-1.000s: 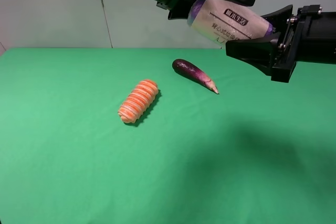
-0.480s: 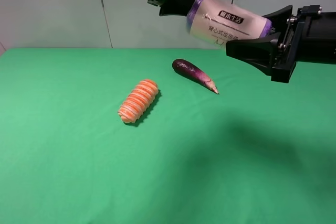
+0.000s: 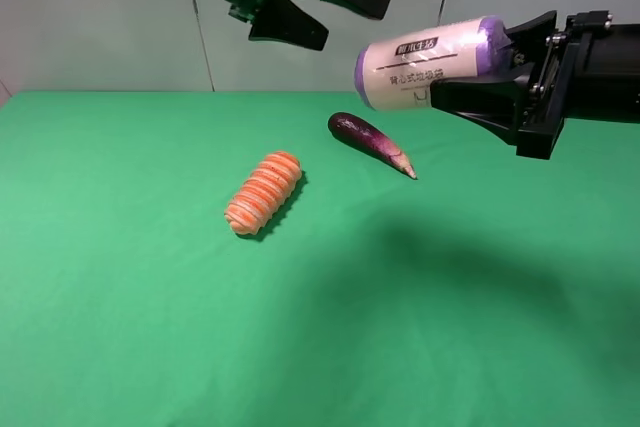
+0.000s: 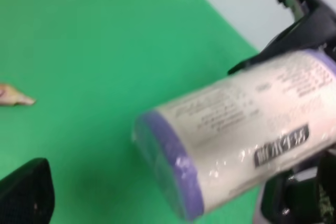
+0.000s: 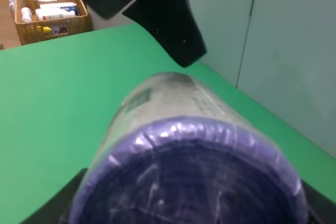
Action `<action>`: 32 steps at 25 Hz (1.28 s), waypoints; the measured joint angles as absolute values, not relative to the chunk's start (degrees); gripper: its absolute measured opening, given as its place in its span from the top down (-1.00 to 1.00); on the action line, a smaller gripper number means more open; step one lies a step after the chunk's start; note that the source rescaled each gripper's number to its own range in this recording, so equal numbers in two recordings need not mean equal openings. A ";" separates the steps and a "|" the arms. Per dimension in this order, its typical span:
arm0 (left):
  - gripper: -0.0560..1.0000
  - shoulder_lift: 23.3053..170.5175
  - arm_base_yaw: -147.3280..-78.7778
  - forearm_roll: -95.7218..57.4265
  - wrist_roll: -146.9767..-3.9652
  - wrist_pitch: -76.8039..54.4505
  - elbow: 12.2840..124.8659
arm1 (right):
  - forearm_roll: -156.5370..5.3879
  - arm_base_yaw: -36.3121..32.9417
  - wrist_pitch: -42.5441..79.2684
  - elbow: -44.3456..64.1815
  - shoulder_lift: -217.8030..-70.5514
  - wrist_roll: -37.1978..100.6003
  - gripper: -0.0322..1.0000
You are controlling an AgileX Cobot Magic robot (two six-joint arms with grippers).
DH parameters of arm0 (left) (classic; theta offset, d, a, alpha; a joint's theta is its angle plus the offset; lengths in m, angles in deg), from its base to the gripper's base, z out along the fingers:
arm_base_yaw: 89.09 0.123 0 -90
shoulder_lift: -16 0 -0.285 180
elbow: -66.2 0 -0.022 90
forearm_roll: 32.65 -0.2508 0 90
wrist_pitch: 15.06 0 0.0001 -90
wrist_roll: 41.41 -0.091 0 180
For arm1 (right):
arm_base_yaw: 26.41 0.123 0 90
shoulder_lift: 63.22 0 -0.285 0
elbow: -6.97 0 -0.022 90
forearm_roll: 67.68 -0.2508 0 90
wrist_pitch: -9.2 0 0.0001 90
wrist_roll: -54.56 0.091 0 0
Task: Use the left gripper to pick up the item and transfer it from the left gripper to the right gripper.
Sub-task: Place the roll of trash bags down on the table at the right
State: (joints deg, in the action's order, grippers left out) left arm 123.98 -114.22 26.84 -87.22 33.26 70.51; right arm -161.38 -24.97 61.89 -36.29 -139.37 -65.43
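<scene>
Green table (image 3: 120, 327), pale wall behind, and the handoff looks basically done. The left gripper (image 3: 352, 25) has let go and backed off, jaws spread wide and empty. The item (image 3: 420, 72) now hangs in mid-air above the table, clamped by the right gripper (image 3: 480, 65). The right wrist view has the purple cap across its lower middle, so its fingers barely show, and the left wrist view is blurry.

Purple-capped cream item (image 3: 425, 75) held sideways in right end effector (image 3: 476, 65).
</scene>
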 joint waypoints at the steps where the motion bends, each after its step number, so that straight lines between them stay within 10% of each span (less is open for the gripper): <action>1: -1.00 123.27 -113.84 25.41 -86.73 33.74 70.51 | -161.38 -24.97 61.89 -36.29 -139.37 -65.43 0.91; 32: -0.91 81.39 -105.56 -3.53 -71.61 35.45 42.12 | -159.95 -24.97 61.84 -36.29 -139.37 -64.77 0.93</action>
State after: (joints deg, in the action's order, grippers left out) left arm 81.39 -105.56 -3.53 -71.61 35.45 42.12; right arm -159.95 -24.97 61.84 -36.29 -139.37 -64.77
